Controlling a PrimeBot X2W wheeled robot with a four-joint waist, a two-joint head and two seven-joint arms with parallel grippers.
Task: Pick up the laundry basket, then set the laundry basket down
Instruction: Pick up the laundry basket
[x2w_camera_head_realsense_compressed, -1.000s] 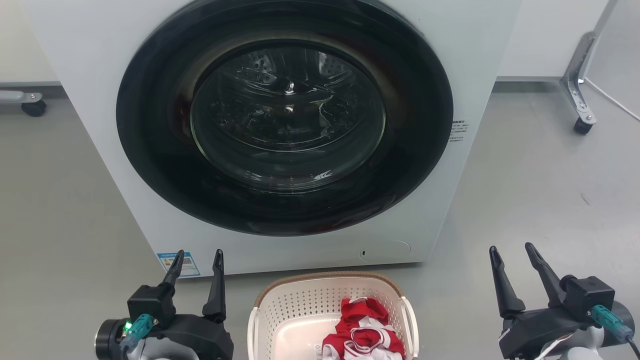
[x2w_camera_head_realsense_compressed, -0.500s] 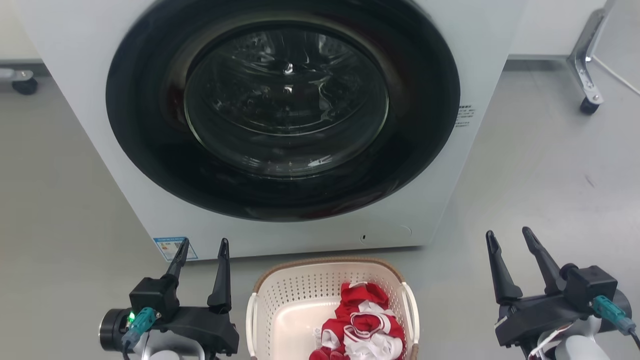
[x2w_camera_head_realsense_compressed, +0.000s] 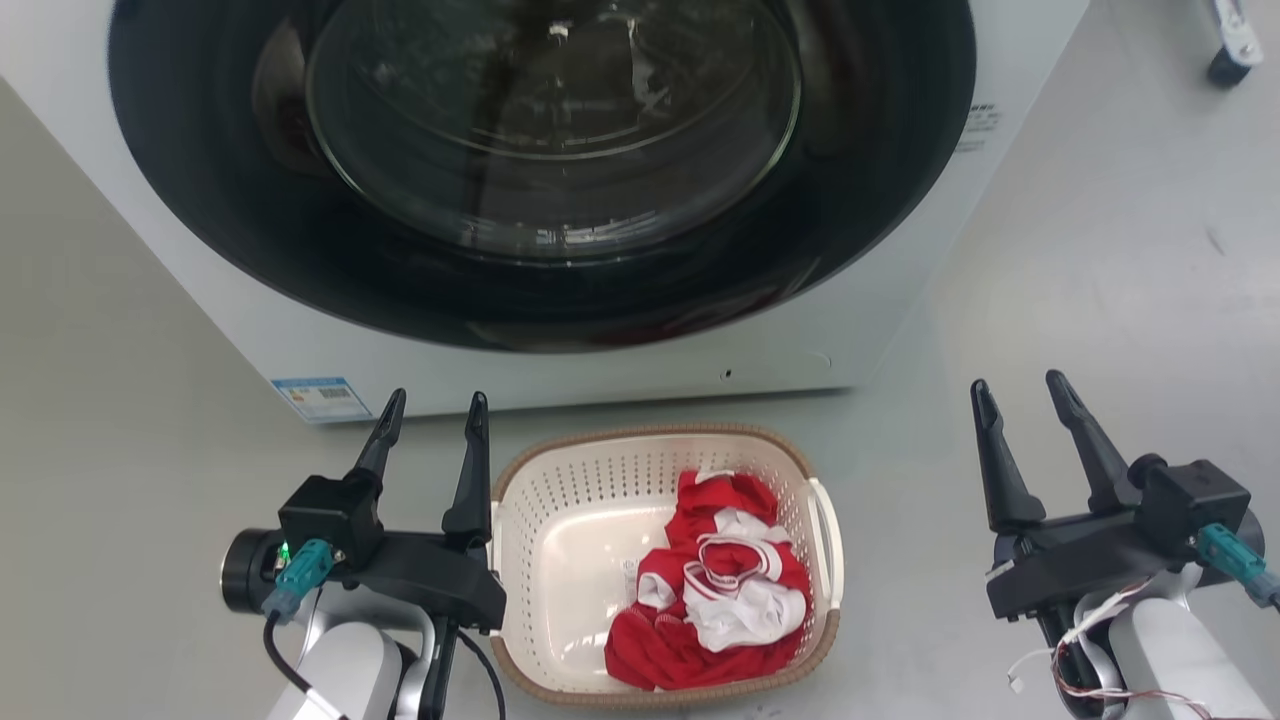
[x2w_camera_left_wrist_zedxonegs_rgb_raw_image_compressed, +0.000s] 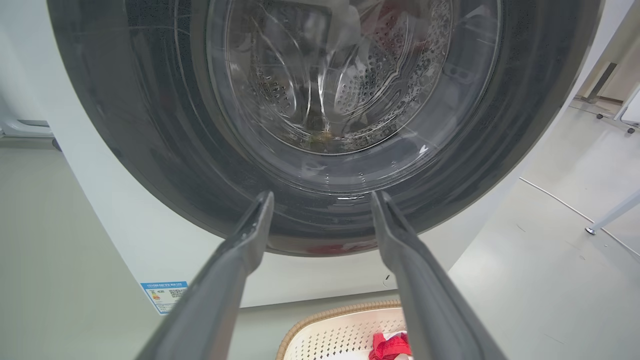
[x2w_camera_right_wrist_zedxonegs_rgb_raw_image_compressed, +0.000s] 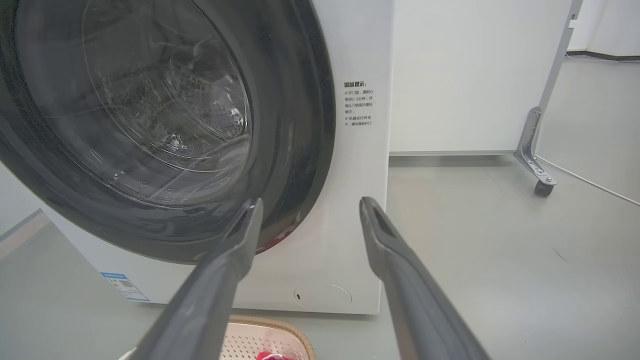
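Hovering on either side of the laundry basket (x2w_camera_head_realsense_compressed: 650, 433), both grippers stand spread and empty. I see the basket resting on the grey floor (x2w_camera_head_realsense_compressed: 1050, 300) just in front of the washer (x2w_camera_head_realsense_compressed: 250, 330), with a red-and-white garment (x2w_camera_head_realsense_compressed: 720, 590) heaped toward its right half. My left gripper (x2w_camera_head_realsense_compressed: 437, 400) sits just beside the basket's left rim; my right gripper (x2w_camera_head_realsense_compressed: 1016, 382) is well apart from the right loop handle (x2w_camera_head_realsense_compressed: 832, 530). Risks, as I judge them:
- Closing on the nearer side first could shove the basket sideways.
- An uneven two-sided lift could tip it and spill the garment.
- The thin, smooth handles could slip from the long fingers.
- The washer's front, so near, could catch the far rim on the rise.
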